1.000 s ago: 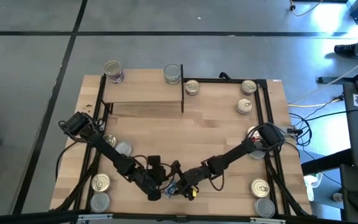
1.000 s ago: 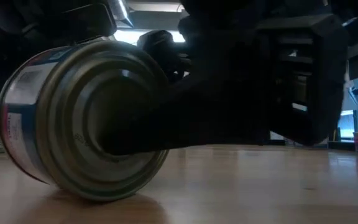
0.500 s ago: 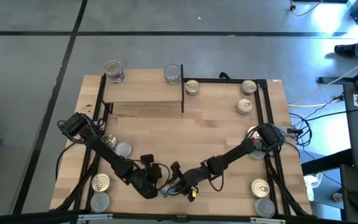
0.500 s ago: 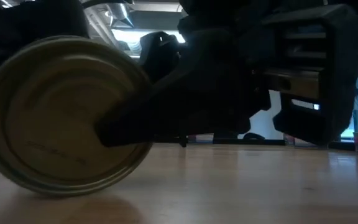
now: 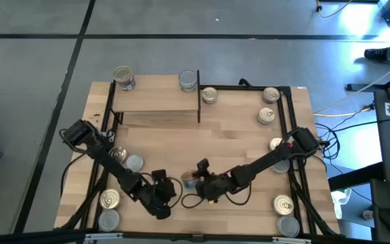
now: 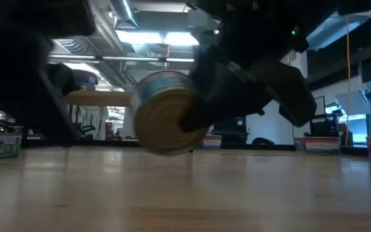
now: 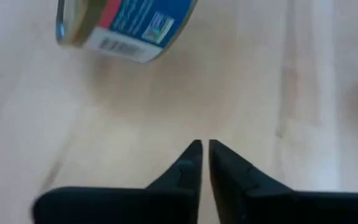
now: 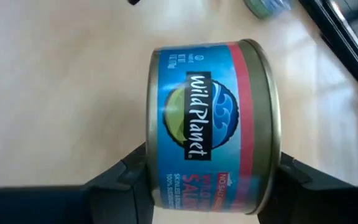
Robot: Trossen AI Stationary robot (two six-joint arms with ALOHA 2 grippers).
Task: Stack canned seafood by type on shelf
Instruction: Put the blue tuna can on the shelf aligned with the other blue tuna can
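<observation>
My right gripper [image 5: 193, 179] is shut on a tin with a blue and red label [image 8: 207, 124] above the near middle of the table. The low view shows this tin [image 6: 163, 113] on its side in the air, gold end toward the camera. My left gripper [image 5: 168, 192] is shut just left of it, and its wrist view [image 7: 204, 154] shows bare wood below and the tin [image 7: 126, 25] beyond. The shelf [image 5: 156, 102] stands at the far left, with one tin at its far left corner [image 5: 122, 76] and one at its far right corner [image 5: 189, 80]. My right gripper pinches the tin between its two fingers, one finger [image 8: 126, 174] on each flat end [image 8: 149, 149], so the label wall faces the wrist camera. In the low view a finger [image 6: 195, 119] lies across the gold end. The tin is lifted clear of the table, with its axis level.
Other tins stand about the table: two near the left edge [image 5: 118, 154], two at the near left corner [image 5: 110, 198], several along the right side [image 5: 266, 115] and two at the near right corner [image 5: 283, 203]. Black frame rails [image 5: 293, 122] run along the table's sides.
My right gripper has raised the tin off the table and carried it away from the near edge toward the far side. The tin lay on its side on the wood and now hangs clear. My left gripper has hardly moved.
</observation>
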